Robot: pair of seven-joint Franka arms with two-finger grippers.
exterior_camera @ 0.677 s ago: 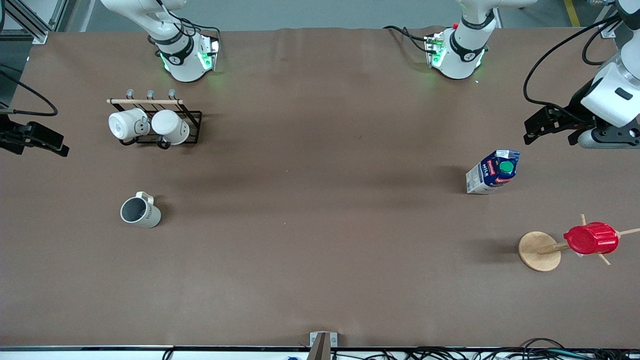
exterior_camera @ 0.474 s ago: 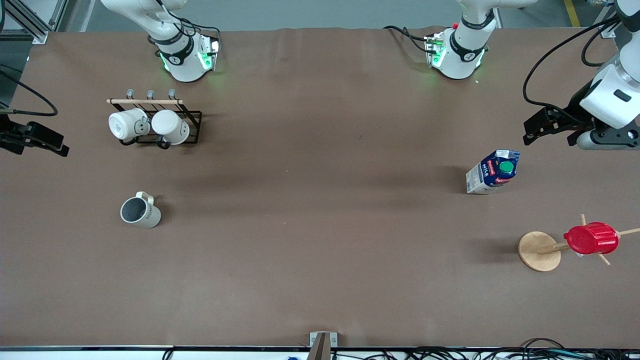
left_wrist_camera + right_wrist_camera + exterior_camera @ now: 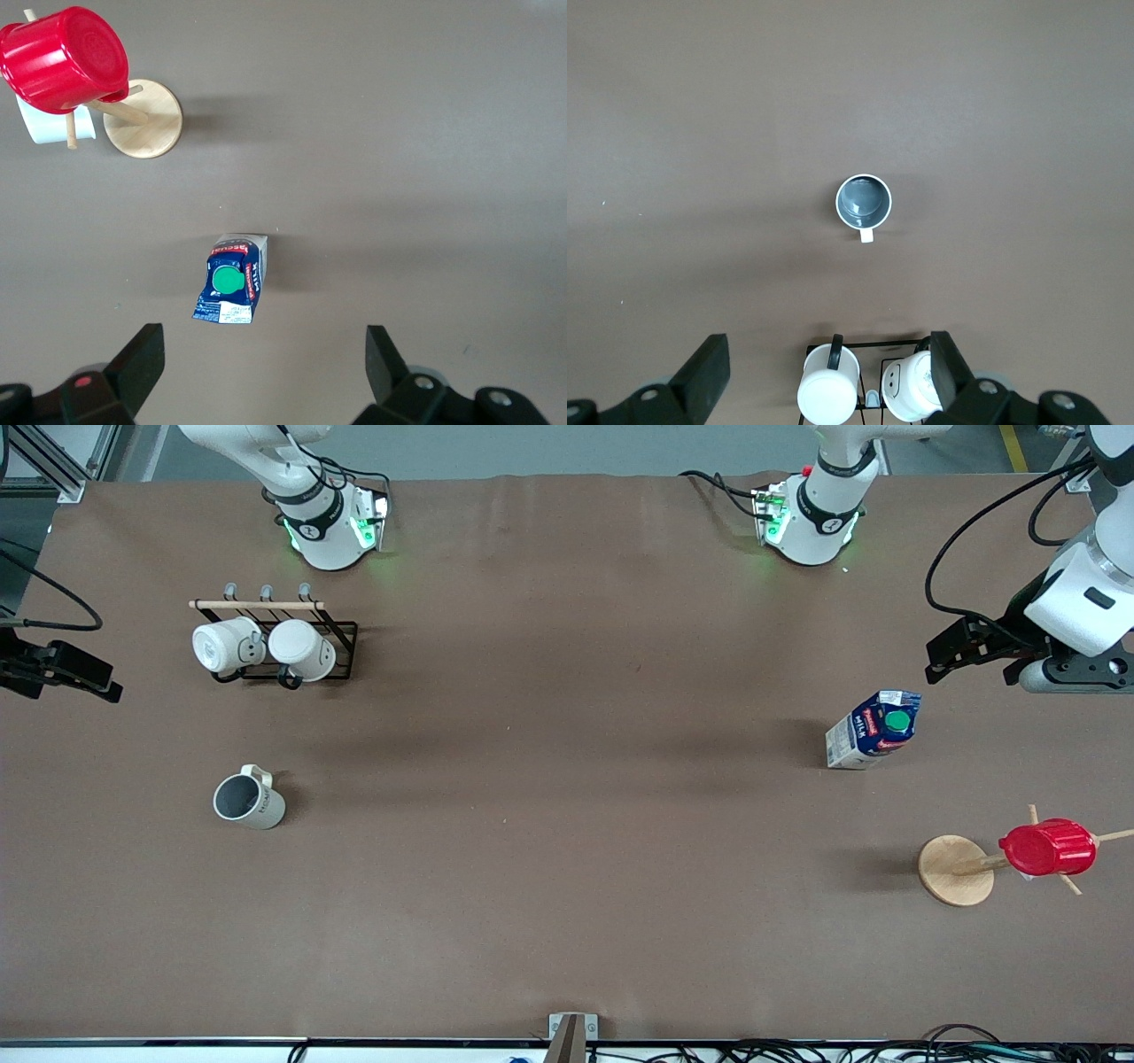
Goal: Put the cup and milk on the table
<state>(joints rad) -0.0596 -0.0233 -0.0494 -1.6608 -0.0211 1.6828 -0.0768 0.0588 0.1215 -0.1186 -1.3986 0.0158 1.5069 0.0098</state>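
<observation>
The cup (image 3: pixel 248 801), cream-white with a dark grey inside, stands upright on the brown table (image 3: pixel 567 779) toward the right arm's end. It also shows in the right wrist view (image 3: pixel 864 200). The blue-and-white milk (image 3: pixel 874 729) with its green cap stands on the table toward the left arm's end, and shows in the left wrist view (image 3: pixel 232 288). My left gripper (image 3: pixel 941 662) hangs open and empty high over the table close to the milk (image 3: pixel 261 367). My right gripper (image 3: pixel 104 686) hangs open and empty high over its end of the table (image 3: pixel 826 372).
A black wire rack (image 3: pixel 341 651) with two white mugs (image 3: pixel 221 646) with black handles stands farther from the front camera than the cup. A red ribbed cup (image 3: pixel 1048 847) hangs on a wooden peg stand (image 3: pixel 952 871) nearer to the front camera than the milk.
My left gripper has held still over the table near the milk. The right arm, the cup and the milk have not moved.
</observation>
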